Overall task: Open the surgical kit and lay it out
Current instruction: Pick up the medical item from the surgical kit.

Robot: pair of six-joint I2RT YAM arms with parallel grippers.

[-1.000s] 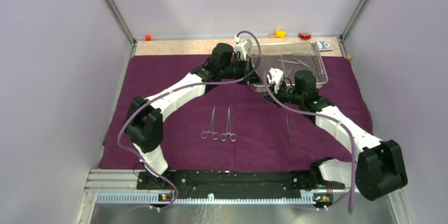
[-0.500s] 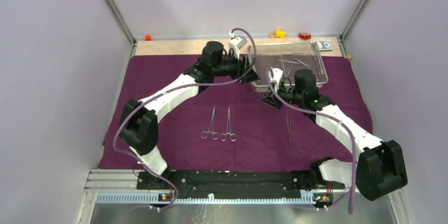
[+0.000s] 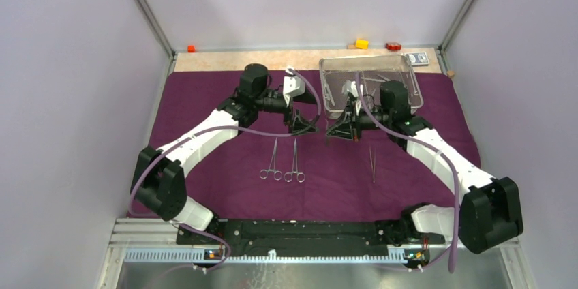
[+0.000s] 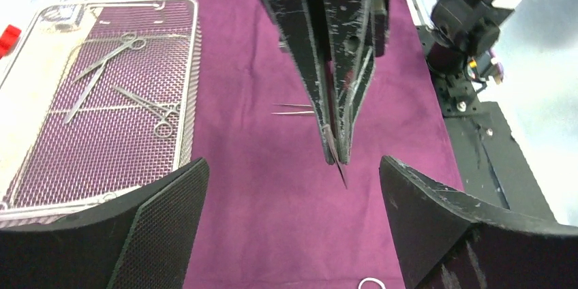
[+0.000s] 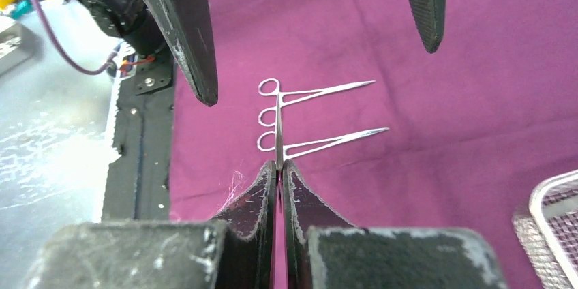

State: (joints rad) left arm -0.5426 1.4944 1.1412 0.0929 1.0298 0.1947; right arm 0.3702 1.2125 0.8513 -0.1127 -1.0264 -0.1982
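Seen from above, the dark purple cloth wrap (image 3: 204,132) lies spread flat over the table. The wire-mesh tray (image 3: 417,95) sits on its far right corner. An orange block (image 3: 191,48), a yellow block (image 3: 361,43), a red block (image 3: 393,46) and a card packet (image 3: 419,58) line the far edge beyond the cloth. Two clamps (image 3: 273,159) lie side by side mid-cloth, their long axes running near to far with the rings toward the arms. The tweezers (image 3: 373,164) lie parallel, further right. The left gripper (image 3: 302,125) and right gripper (image 3: 334,130) hang close together, facing each other in front of the tray.

From the left wrist, the left gripper's fingers (image 4: 157,234) stand wide apart with nothing between them. The right gripper fills the middle and partly hides the tweezers. More clamps lie loose (image 4: 146,101) in the tray at left.

From the right wrist, the right gripper is pressed together on a slim steel instrument (image 5: 279,135). It is seen edge-on, jutting straight ahead, and its kind is unclear. Beyond it the two clamps point right, rings left.
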